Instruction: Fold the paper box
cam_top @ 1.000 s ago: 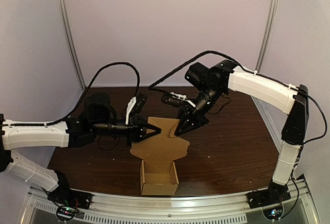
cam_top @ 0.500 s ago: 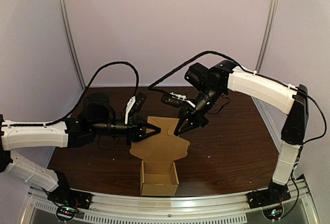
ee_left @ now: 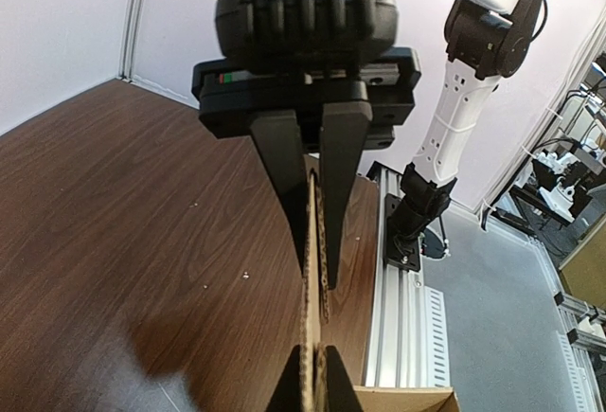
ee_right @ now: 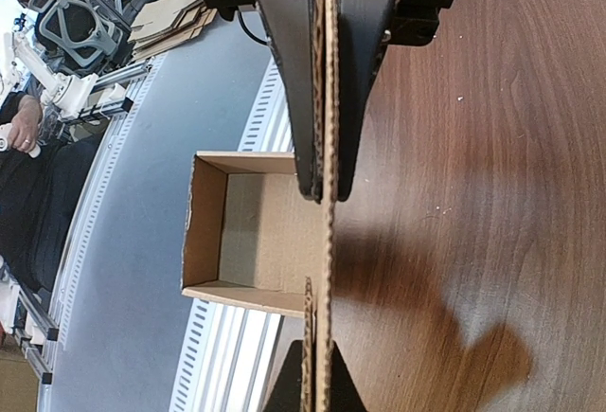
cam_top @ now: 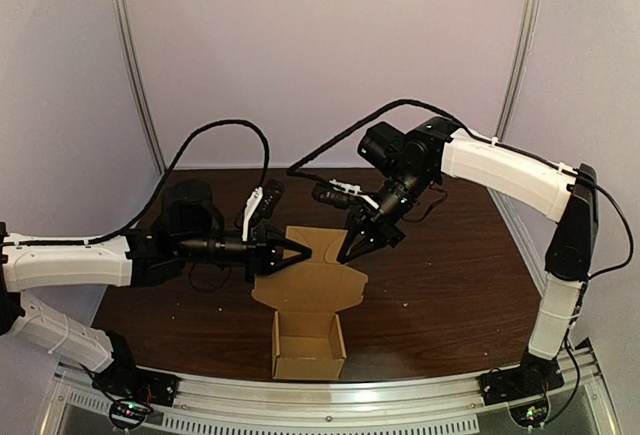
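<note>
Wooden table [cam_top: 450, 285], box flap [cam_top: 318, 267] clamped by left gripper [cam_top: 297, 253], right gripper [cam_top: 351, 252]

Top camera looking down from high behind the near edge, taking in the surface [cam_top: 440, 285]. Both wrist cameras sitting close, sighting along own jaws, facing each other, sharing the cardboard flap [ee_left: 314, 270] edge-on.

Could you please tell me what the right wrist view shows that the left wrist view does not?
Only the right wrist: the inside of the box tray, and the left gripper facing the camera. Only the left wrist: the right gripper and the right arm's base. Both: the cardboard flap edge-on, pinched by both grippers.
</note>
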You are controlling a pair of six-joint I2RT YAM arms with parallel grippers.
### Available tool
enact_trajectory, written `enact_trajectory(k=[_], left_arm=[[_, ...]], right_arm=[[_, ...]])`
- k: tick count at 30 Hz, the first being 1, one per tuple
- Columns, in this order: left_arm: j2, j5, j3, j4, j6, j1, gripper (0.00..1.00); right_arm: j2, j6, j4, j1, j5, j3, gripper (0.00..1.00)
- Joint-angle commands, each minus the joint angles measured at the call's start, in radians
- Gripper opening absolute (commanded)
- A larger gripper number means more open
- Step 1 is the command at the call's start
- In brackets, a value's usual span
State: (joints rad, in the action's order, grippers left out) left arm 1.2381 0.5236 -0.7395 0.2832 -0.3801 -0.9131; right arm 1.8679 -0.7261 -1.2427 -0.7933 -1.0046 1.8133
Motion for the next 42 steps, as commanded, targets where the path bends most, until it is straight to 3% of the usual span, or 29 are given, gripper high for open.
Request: enact_trajectory(k=[1,5,7,11,17,22,25,27,34,38,42], left_arm=[[-0.009,-0.074,-0.008,0.064,0.018,0.028,0.0],[-0.009,-0.089,-0.031,-0.012,0.052,0.028,0.03],[-0.019,-0.148,-0.042,-0.079,0.066,0.028,0.31],[-0.089,-0.228,0.002,-0.123,0.087,0.028,0.57],[-0.14,-0.242,0.086,-0.155,0.11,0.028,0.65],[-0.105,-0.153,0.12,-0.102,0.082,0.028,0.63],[-0.101,-0.123,0.147,-0.067,0.073,0.028,0.56],[-0.097,-0.11,0.153,-0.054,0.073,0.028,0.48],[-0.033,-0.054,0.125,0.001,0.078,0.028,0.05],[-0.021,-0.069,0.106,-0.019,0.105,0.028,0.0],[-0.034,-0.087,0.093,-0.08,0.158,0.029,0.0]], right_arm=[[0.009,0.011,-0.067,-0.02,0.018,-0.004,0.0],[0.004,0.019,-0.064,-0.018,0.027,-0.003,0.0],[-0.005,0.027,-0.059,-0.014,0.031,-0.005,0.0],[-0.027,0.037,-0.066,0.011,0.032,-0.004,0.0],[-0.049,0.014,-0.106,0.037,0.009,-0.008,0.0],[-0.069,0.043,-0.082,0.052,0.005,-0.016,0.0],[-0.075,0.053,-0.081,0.072,-0.009,-0.012,0.0],[-0.08,0.056,-0.08,0.079,-0.008,-0.011,0.0],[-0.071,0.09,-0.051,0.082,-0.006,-0.009,0.01],[-0.046,0.075,-0.115,0.082,0.015,0.044,0.32],[0.024,0.079,-0.233,0.073,0.049,0.174,0.39]])
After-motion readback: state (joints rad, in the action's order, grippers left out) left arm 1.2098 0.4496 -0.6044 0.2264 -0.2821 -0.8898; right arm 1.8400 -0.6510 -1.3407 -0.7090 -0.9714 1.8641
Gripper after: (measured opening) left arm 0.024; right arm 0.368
